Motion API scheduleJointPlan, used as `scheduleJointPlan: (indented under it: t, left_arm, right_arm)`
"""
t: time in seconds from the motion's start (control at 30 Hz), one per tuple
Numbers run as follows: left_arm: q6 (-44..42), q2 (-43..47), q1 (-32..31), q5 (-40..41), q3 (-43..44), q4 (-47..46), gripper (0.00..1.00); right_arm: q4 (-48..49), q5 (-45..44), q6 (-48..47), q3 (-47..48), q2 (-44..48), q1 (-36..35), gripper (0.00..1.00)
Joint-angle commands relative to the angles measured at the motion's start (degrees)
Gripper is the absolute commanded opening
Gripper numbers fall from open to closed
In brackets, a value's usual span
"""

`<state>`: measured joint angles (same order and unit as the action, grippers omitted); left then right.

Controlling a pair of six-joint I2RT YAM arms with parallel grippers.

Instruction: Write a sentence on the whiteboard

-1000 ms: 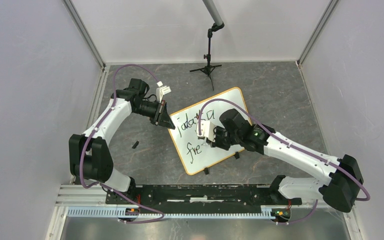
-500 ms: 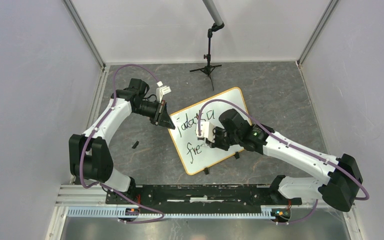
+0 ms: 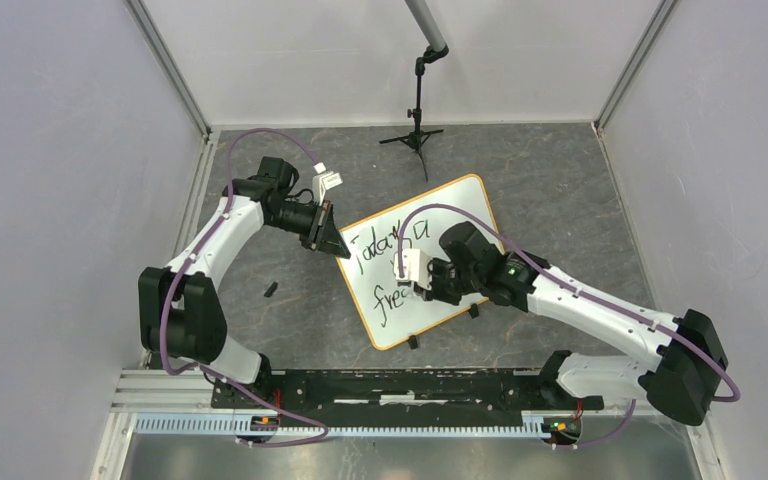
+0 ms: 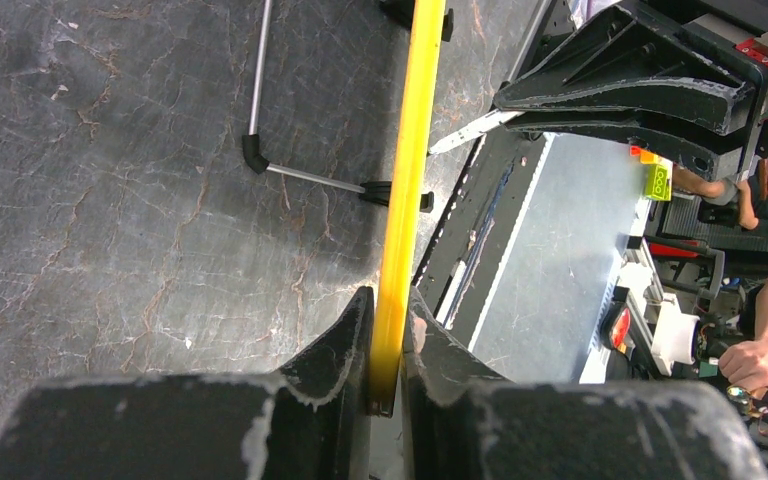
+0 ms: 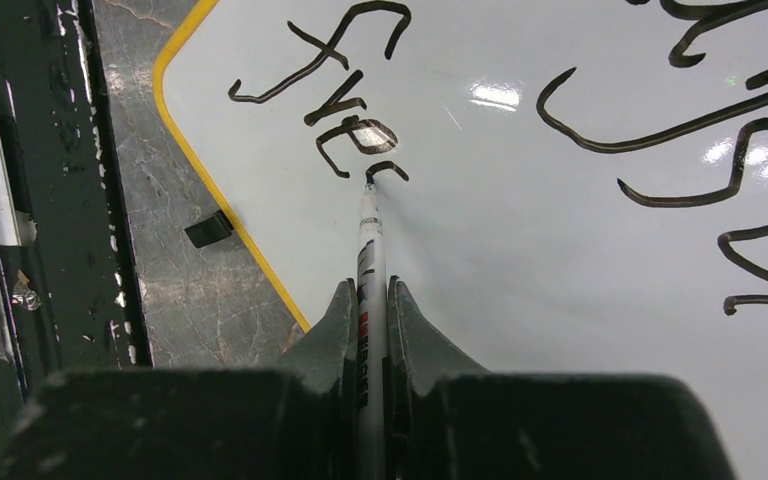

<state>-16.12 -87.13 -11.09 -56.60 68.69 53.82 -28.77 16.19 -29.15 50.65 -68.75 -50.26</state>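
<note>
At the near edge of the table, the black base rail carries both arms. Just beyond it is the whiteboard, propped at a slant above the dark marbled surface and turned so that one rounded corner points toward the rail. Its two small black clip feet sit on the near right edge, and its thin yellow-orange rim runs all the way round.

The right arm reaches in from the right, low over the board's near half. The right gripper has its fingers pressed together on a slim white marker, which sticks out ahead of them. The marker's black tip touches the board at the end of the lower line of the sentence. That line reads "fre", followed by a short curved stroke right at the tip. The upper line, farther from the rail, reads roughly "Today a" in black script. The rest of the board to the right of the writing is bare and glossy.

A small black piece lies on the table to the left, well apart from the board.

Farther back, the left arm bends in from the left. The left gripper pinches the whiteboard's rim between its two black fingers at the left corner.

A black tripod stand stands at the far end of the table, just beyond the board's far corner.
</note>
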Motion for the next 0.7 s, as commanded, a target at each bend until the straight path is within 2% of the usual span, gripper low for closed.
scheduleJointPlan:
  t: [0.0,0.67]
  left_arm:
    - [-3.48,-0.58,-0.40,3.72,1.36,-1.08,0.02]
    - [-3.66,-0.72,-0.42,3.73,1.54,-1.09,0.03]
  right_arm:
    - [-0.35,-4.33,-0.64,-1.16,1.38,0.33,0.00]
    - [-0.14,0.48,0.57,-1.19,-0.60,-1.76,0.00]
